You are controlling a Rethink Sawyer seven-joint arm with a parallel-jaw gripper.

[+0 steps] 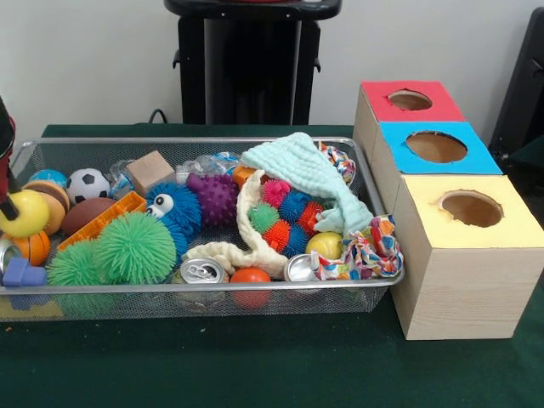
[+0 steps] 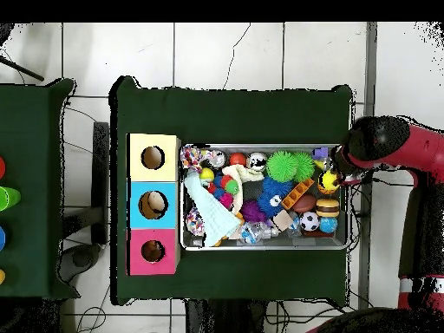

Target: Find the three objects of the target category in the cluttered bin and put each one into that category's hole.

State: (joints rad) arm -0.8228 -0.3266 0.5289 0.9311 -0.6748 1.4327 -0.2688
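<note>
The wire-mesh bin point(image 1: 255, 291) sits on the green table, full of toys; it also shows in the overhead view point(image 2: 260, 245). In it lie two green spiky balls point(image 1: 127, 248), a blue furry toy with eyes point(image 1: 174, 212), a purple spiky ball point(image 1: 214, 198), a soccer ball point(image 1: 87, 184), a wooden cube point(image 1: 150, 170), drink cans point(image 1: 202, 272) and cloths point(image 1: 302, 170). My gripper point(image 1: 8, 204) shows only at the picture's left edge, at a yellow ball point(image 1: 25, 214) at that end of the bin. In the overhead view the gripper point(image 2: 333, 172) is over that ball point(image 2: 328, 183).
Three wooden boxes stand in a row beside the bin, each with a round hole: red top point(image 1: 408, 102), blue top point(image 1: 435, 148), yellow top point(image 1: 470, 210). The overhead view shows them point(image 2: 153, 205) left of the bin. The robot's pedestal point(image 1: 251, 59) stands behind the table.
</note>
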